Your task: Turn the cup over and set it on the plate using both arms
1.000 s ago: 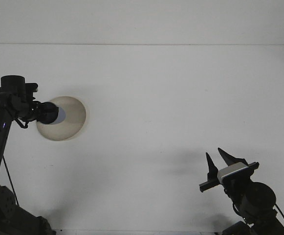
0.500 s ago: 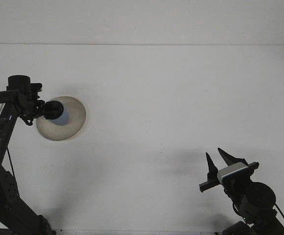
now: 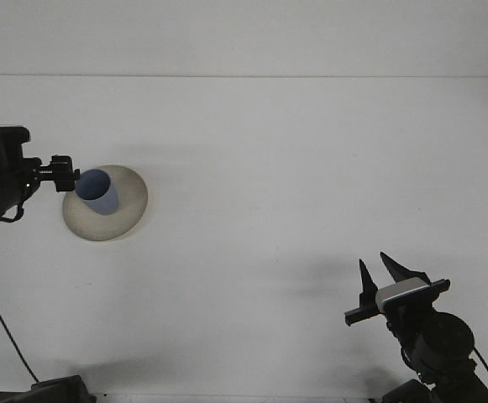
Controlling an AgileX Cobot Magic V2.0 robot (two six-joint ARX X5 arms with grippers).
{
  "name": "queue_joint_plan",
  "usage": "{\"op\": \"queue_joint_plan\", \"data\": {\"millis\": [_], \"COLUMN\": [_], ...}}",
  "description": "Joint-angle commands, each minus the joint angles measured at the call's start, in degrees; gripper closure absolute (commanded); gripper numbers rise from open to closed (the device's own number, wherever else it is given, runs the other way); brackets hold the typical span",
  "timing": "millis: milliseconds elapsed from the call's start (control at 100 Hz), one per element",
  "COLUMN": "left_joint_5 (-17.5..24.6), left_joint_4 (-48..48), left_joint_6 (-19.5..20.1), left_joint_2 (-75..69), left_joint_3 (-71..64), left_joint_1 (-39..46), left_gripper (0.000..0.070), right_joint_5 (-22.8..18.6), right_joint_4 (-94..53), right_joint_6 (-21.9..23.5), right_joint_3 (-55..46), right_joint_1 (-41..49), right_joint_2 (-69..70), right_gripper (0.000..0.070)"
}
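Note:
A blue cup (image 3: 97,191) stands mouth up on the beige plate (image 3: 124,214) at the left of the white table. My left gripper (image 3: 65,179) sits just left of the cup, drawn back from it, with its dark fingers apart and nothing between them. My right gripper (image 3: 380,275) is low at the right, far from the plate, with its two pointed fingers (image 3: 364,281) spread and empty.
The white table (image 3: 294,168) stretches between the plate and my right arm. A white wall rises behind the table's far edge. Part of my left arm's base (image 3: 50,390) shows at the bottom left.
My left gripper has let go of the cup and pulled back to the left, leaving the cup standing on the plate. My right gripper has barely shifted.

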Motion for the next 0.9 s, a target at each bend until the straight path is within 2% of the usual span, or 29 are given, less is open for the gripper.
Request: {"op": "queue_joint_plan", "data": {"millis": [0,40,140,300,360,390,420,430,610,770,890], "left_joint_5": [2.3,3.9,5.5,5.5,5.5,5.5,5.5,5.5,5.5,4.5,4.5], "left_joint_4": [-0.8,-2.0,-3.0,5.8,11.3,14.4,17.3,18.3,35.1,37.6,38.9], "left_joint_6": [-1.3,-1.3,-1.0,-0.3,-0.2,-0.2,-0.2,-0.2,-1.4,-2.4,-2.8], "left_joint_2": [-3.0,-5.2,-10.8,-22.1,-26.9,-29.4,-31.8,-32.6,-46.1,-52.7,-54.2], "left_joint_3": [1.4,1.3,-1.2,-16.5,-24.8,-29.1,-33.4,-34.8,-54.8,-58.3,-58.3], "left_joint_1": [0.2,0.1,-0.3,-1.3,-1.3,-1.3,-1.3,-1.3,-1.3,-1.3,-1.3], "left_gripper": [0.0244,0.0263,0.0413,0.062,0.0696,0.0688,0.0688,0.0688,0.0688,0.0688,0.0688], "right_joint_5": [1.0,1.6,2.9,6.6,8.1,8.5,8.6,8.6,9.8,14.3,14.3], "right_joint_4": [0.7,1.0,1.9,5.0,7.1,8.3,9.7,10.2,16.3,19.0,19.6], "right_joint_6": [1.0,1.2,2.1,2.8,2.9,3.1,3.1,3.1,4.2,4.0,4.0], "right_joint_3": [0.0,0.0,0.0,-0.5,-1.1,-1.5,-2.0,-2.1,-3.3,-3.3,-3.3], "right_joint_1": [0.1,0.1,0.1,0.1,0.1,0.1,0.1,0.1,-0.2,-0.6,-0.6], "right_joint_2": [0.2,0.2,0.2,0.2,0.2,0.2,0.2,0.2,0.2,0.2,0.2], "right_gripper": [0.0424,0.0424,0.0424,0.0426,0.0488,0.0573,0.0687,0.07,0.0696,0.0696,0.0696]}}
